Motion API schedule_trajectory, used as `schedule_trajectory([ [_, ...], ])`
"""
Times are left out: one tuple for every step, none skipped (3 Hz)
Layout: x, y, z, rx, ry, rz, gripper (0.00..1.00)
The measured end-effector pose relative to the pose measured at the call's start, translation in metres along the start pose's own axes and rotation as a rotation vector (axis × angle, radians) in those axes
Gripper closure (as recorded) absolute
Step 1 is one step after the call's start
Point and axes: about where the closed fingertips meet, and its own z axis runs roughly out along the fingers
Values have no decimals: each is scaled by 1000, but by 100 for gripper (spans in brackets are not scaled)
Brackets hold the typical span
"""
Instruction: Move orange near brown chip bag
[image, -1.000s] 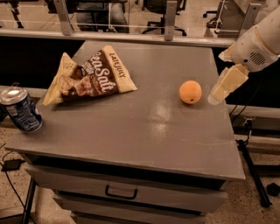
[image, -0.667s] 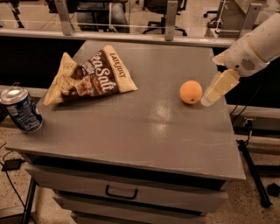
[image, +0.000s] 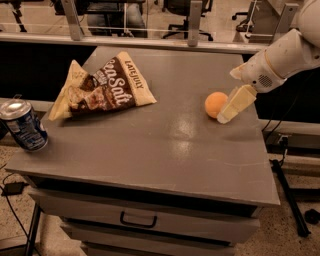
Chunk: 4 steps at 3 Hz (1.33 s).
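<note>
The orange (image: 216, 104) is a small round fruit on the right part of the grey tabletop (image: 165, 145). The brown chip bag (image: 102, 90) lies crinkled at the table's left rear, with white "Sea Salt" lettering. My gripper (image: 231, 111) comes in from the right on a white arm and sits right beside the orange, on its right side, low over the table. One pale finger (image: 237, 103) shows against the orange's right side. The orange rests on the table, well apart from the bag.
A blue-and-white soda can (image: 22, 125) stands at the table's front left corner. The table has drawers below with a handle (image: 138, 220). A railing (image: 150, 42) and office chairs stand behind. Cables lie on the floor at left.
My gripper has moved left toward the orange, from well clear of it to right beside it. The orange, bag and can have not moved.
</note>
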Motion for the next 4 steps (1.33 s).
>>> schedule_trajectory([
  [0, 1, 2, -3, 0, 0, 15],
  [-1, 1, 4, -8, 1, -2, 39],
  [-1, 2, 7, -12, 1, -2, 62],
  [-2, 2, 9, -16, 1, -3, 85],
])
